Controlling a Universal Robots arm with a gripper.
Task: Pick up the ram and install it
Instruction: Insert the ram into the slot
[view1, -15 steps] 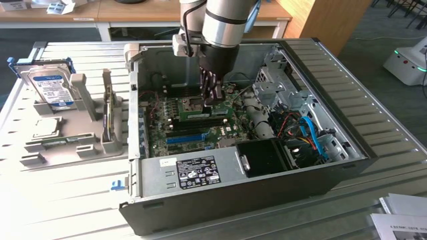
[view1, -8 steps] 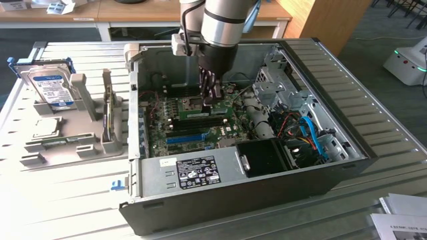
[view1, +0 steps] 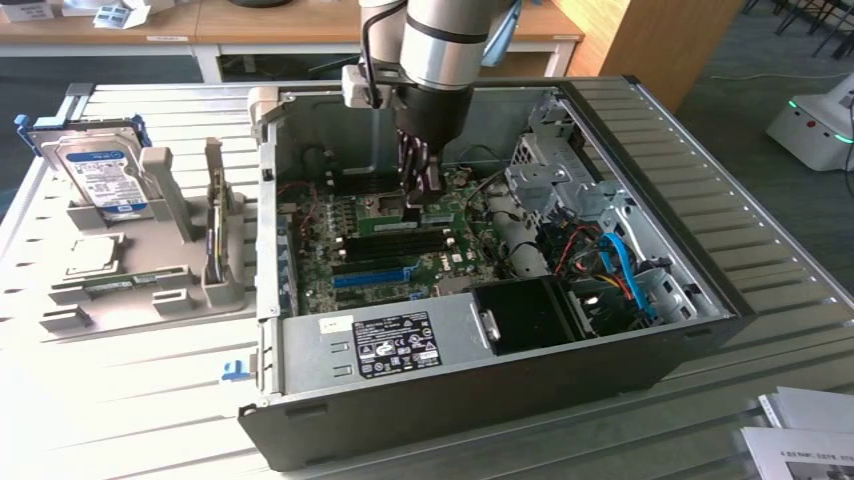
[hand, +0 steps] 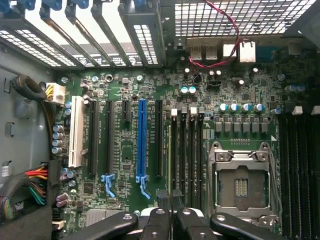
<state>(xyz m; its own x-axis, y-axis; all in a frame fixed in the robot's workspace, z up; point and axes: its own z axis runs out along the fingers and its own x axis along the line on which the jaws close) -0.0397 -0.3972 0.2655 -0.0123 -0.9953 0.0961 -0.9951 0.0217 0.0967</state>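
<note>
Claw (hand: 169, 199): narrow, pinched on the ram (hand: 170, 155), which it holds edge-on, apparently to line it up with the black memory slots (hand: 192, 150) just beside it. Beyond: open processor socket (hand: 241, 185), motherboard (hand: 125, 150), computer case (view1: 534, 390), counter (view1: 134, 420).

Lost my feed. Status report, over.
Gripper shut on ram, held edge-on. Down inside case, at black memory slots. No obstruction seen.
</note>
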